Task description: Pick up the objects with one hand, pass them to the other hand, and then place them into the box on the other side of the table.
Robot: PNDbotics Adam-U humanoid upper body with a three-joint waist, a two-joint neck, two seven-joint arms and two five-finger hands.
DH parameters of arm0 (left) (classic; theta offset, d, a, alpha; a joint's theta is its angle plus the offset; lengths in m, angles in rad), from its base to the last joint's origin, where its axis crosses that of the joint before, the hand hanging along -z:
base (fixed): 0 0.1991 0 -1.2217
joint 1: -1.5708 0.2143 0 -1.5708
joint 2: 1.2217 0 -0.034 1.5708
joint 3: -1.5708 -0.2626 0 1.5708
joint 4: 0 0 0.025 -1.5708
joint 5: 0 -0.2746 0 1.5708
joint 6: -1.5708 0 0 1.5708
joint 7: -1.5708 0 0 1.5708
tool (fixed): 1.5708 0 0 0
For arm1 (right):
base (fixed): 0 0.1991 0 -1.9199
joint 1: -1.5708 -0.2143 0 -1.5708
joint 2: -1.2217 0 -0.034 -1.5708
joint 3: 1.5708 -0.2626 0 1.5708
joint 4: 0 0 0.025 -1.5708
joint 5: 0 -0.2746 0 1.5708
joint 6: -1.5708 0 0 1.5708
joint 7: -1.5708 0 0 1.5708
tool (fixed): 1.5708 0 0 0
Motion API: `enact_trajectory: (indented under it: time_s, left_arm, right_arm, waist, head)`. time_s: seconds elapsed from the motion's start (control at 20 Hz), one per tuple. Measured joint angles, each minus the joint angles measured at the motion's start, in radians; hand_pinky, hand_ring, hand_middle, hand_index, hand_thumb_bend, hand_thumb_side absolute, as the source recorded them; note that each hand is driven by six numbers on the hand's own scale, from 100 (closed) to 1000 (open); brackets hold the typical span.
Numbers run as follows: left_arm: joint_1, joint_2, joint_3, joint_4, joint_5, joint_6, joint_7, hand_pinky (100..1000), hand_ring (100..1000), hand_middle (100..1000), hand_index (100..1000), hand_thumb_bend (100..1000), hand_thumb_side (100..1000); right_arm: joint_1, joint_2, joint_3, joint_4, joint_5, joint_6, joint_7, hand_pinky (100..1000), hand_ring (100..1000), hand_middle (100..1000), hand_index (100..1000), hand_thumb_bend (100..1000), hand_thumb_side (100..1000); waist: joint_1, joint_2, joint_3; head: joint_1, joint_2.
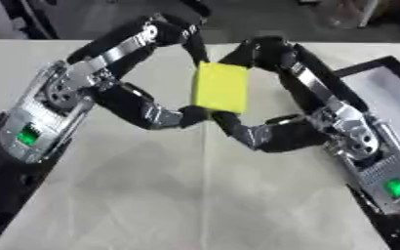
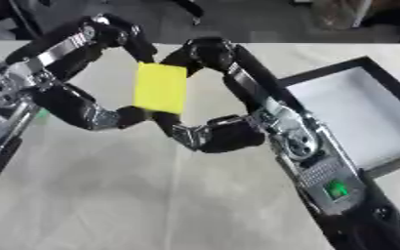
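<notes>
A flat yellow rectangular block (image 1: 221, 87) is held upright above the middle of the table, between both hands. My left hand (image 1: 148, 105) comes in from the left, its fingers curled over the block's top edge and its thumb at the bottom edge. My right hand (image 1: 271, 127) comes in from the right and pinches the same block, fingers at the top right corner, thumb under the bottom edge. The black-rimmed box (image 2: 349, 114) with a pale floor lies on the table at the right.
A pale cloth with a centre seam covers the table (image 1: 195, 195). Dark floor and some clutter lie beyond the far edge. The box holds nothing that I can see.
</notes>
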Motion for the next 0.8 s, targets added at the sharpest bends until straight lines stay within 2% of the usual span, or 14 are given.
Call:
enact_trajectory:
  time_s: [0.15,0.4,0.8]
  left_arm:
    - [-0.001,0.0,0.001,0.002,-0.018,-0.014,-0.013,863,788,789,847,738,592]
    - [-0.003,0.0,0.008,0.002,-0.041,-0.049,-0.051,896,848,865,911,845,697]
    - [-0.002,0.0,0.032,0.005,-0.083,-0.076,-0.053,903,856,881,935,837,681]
  right_arm:
    - [0.002,0.0,0.004,0.0,0.0,0.004,-0.008,662,556,521,316,203,100]
    - [0.003,-0.001,0.008,0.0,0.001,0.002,-0.014,671,554,515,294,225,100]
    - [0.004,-0.001,0.011,0.0,0.003,-0.008,-0.026,674,553,514,287,224,100]
  waist:
    - [0.0,0.001,0.0]
    - [0.0,0.001,-0.001]
    - [0.0,0.001,-0.003]
  head:
    - [0.0,0.0]
    - [0.0,0.0]
    - [0.0,0.0]
